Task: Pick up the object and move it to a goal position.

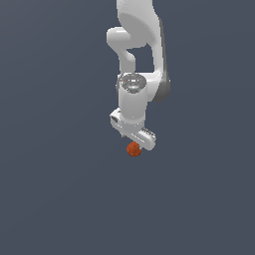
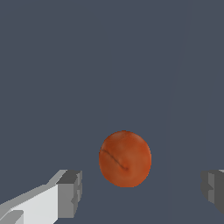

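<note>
A: Quick pass. What's in the scene?

B: One white Panda arm point(image 1: 137, 55) coming down from the top of the exterior view, the gripper point(image 1: 133, 135) at its lower end, and an orange-red ball point(image 1: 133, 149) right under the gripper. Everything sits against a flat dark grey-blue surface point(image 1: 55, 189).

A: Ball detail?

B: Small, roundish, bumpy outline in the exterior view, much narrower than the gripper body. In the wrist view the ball point(image 2: 125, 158) looks smoother, with a thin dark crease across it.

A: Jaws?

B: Apart. Wrist view shows one grey fingertip point(image 2: 70, 193) on one side of the ball and the other fingertip point(image 2: 213, 189) at the far frame edge, wide gap between them. Ball lies in that gap, closer to the first fingertip, touching neither.

A: Is the ball held or lifted?

B: Not held. Whether it rests on the surface, can't tell; no shadow or contact line is readable.

A: Anything around it, anything blocking?

B: Only the arm, the gripper and the ball show. From the exterior view the gripper body overlaps the top edge of the ball, so that edge is partly hidden; the wrist view sees the ball whole.
</note>
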### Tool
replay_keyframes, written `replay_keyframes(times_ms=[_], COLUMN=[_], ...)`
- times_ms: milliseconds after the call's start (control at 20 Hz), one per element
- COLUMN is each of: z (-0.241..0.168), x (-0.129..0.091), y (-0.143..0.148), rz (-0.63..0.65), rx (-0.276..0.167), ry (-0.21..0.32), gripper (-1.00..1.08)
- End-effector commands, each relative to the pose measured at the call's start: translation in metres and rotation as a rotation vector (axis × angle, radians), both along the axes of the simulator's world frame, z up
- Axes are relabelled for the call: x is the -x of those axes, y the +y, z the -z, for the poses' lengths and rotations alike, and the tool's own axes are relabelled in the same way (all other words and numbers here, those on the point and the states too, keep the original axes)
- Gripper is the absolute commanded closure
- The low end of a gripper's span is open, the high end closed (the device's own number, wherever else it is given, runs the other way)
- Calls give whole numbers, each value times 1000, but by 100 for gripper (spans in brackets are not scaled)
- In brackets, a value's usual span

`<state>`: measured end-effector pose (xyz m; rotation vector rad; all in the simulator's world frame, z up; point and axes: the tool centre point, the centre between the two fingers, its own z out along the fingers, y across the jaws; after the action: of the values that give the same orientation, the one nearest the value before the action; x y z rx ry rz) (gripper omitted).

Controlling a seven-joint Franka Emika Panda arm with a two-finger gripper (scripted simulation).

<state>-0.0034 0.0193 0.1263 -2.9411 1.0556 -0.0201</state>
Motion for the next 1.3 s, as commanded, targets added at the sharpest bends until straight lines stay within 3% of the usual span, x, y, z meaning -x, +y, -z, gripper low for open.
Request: replay_keyframes(times_ms=[0,650,1250], z=[5,25,31], x=[2,9,10], y=[3,12,14], rz=[64,318,365], rx=[0,6,8], ry=[4,17,20], gripper=[-92,-92,-92])
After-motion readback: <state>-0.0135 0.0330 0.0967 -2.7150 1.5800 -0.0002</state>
